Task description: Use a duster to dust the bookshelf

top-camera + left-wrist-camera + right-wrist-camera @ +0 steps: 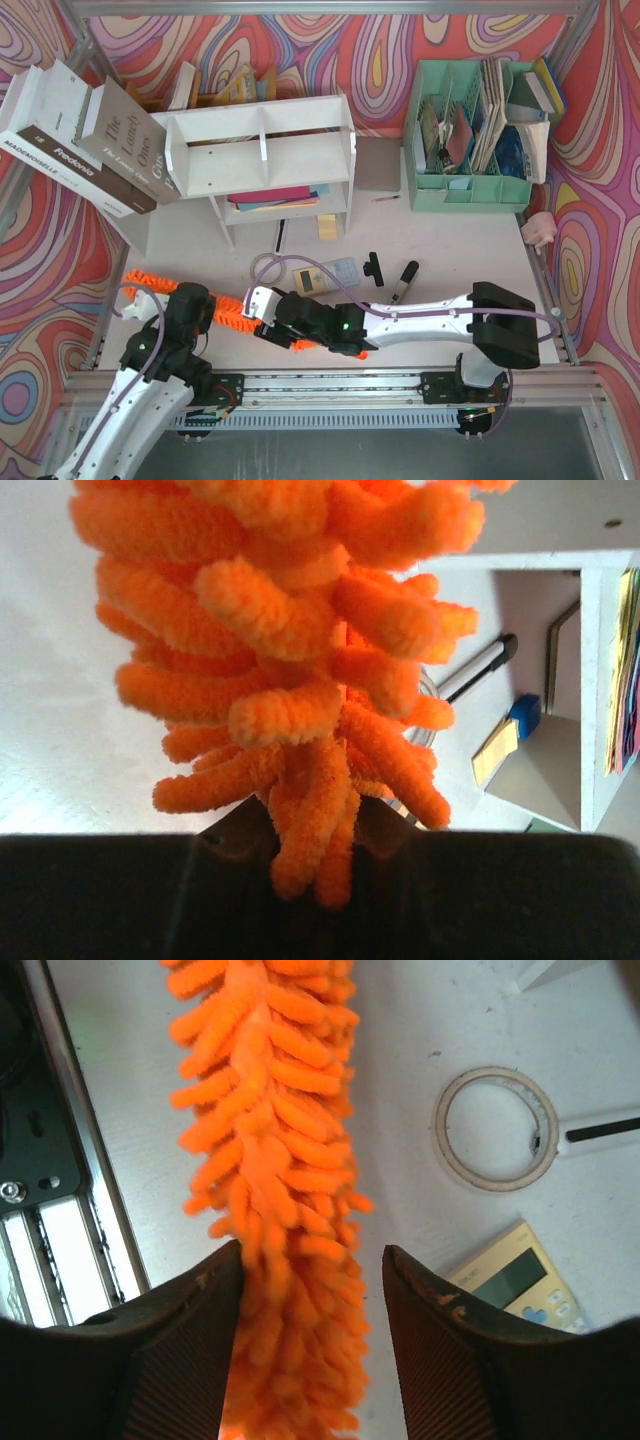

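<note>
The duster (pixel 236 314) stretches along the near part of the table (pixel 440 250), well apart from the bookshelf (pixel 262 150) behind it; the left gripper (pixel 305 845) is pressed together on its fluffy strands, which bulge out above the fingers; the right gripper (pixel 312 1260) straddles the fluff farther along, jaws spread, one finger (pixel 190 1330) touching the strands and a gap showing beside the other; a tape ring (pixel 497 1128) and a calculator (pixel 510 1280) lie just beyond.
</note>
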